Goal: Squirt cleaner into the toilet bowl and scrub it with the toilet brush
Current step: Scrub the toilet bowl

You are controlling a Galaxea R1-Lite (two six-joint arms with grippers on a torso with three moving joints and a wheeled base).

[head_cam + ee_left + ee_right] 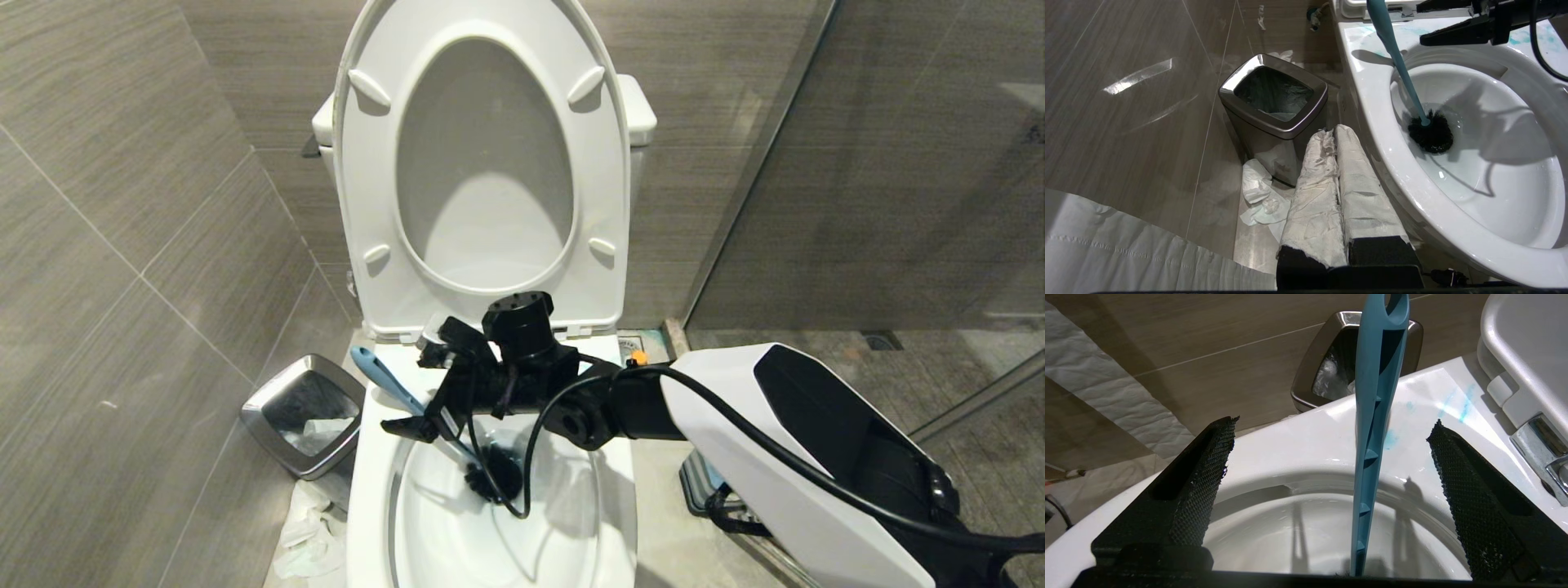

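Observation:
The toilet brush (384,377) leans in the toilet bowl (371,490). Its black head (1431,134) rests low inside and its blue shaft (1374,416) crosses the far left rim. My right gripper (408,390) hangs over the back of the bowl, open wide. The shaft stands free between its mesh-padded fingers (1208,486), touching neither. Of the cleaner, only an orange cap (638,357) shows behind the right arm, to the right of the toilet. My left gripper (1333,131), its fingers wrapped in white paper, is shut and parked low beside the bowl's left side.
A square steel bin (304,412) stands on the floor left of the toilet, with crumpled tissue (314,531) beside it. Seat and lid (482,163) are raised. Blue streaks (1461,404) mark the rim. A glass partition (759,163) and a blue-grey base (702,482) lie to the right.

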